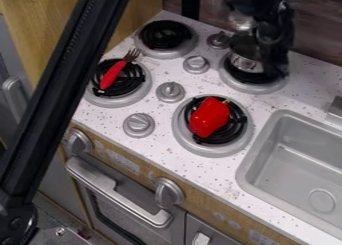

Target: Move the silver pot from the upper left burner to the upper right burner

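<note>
One white speckled countertop [220, 175] carries everything here, its near end running out of sight at the bottom right. A single long black bar of my arm [59, 86] slants across the left side, with a joint cut off at the lower left corner. Below the countertop is one oven [175, 231] with one handle [117, 190], its lower part cropped. One grey sink [294, 151] with one round drain is cut by the right edge, as is the one metal fitting [336, 108] above it. I count four burners: upper left [165, 35], lower left [137, 98], lower right [200, 148] and upper right [257, 88]. My one gripper [270, 49] hangs over the upper right burner, dark and blurred; I cannot tell how far open it is or whether it has hold of anything. The one silver pot [246, 64] is at that same burner, partly hidden behind my gripper, so I cannot tell whether it rests there. One red pepper [208, 118] lies on the lower right burner, covering part of its coil. One red-handled fork [115, 73] lies across the lower left one. Six knobs: two on the front panel, four smaller ones [170, 91] among the burners.
</note>
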Controlling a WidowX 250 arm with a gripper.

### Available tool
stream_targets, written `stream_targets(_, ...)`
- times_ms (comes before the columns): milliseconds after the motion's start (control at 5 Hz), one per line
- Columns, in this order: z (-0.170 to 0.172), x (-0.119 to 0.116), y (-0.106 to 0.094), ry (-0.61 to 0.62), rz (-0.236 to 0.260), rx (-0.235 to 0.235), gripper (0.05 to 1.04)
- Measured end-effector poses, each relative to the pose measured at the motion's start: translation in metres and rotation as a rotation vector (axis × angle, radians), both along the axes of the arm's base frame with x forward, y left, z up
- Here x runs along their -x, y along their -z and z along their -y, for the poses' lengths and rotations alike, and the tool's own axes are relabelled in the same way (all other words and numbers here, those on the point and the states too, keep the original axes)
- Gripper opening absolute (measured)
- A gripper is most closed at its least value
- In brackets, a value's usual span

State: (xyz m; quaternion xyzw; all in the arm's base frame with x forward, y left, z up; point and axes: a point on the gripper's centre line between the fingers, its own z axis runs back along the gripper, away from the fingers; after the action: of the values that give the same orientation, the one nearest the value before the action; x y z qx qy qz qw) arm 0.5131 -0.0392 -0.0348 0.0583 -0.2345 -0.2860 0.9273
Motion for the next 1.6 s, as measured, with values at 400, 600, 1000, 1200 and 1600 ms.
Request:
stream_targets(400, 0.006, 0.015, 0.013, -0.034, -0.059, 0.037, 0.263)
stream_targets(600, 0.013, 0.018, 0.011, -0.006, -0.042, 0.067, 0.548)
stream_targets(1000, 0.054, 0.043, -0.045, -0.008, -0.141, 0.024, 1.012)
stream_targets(1200, 0.055, 0.079, -0.047, -0.107, -0.315, 0.004, 1.005)
stream_targets(1600, 0.063, 0.136, -0.054, -0.267, -0.416, 0.099, 1.000)
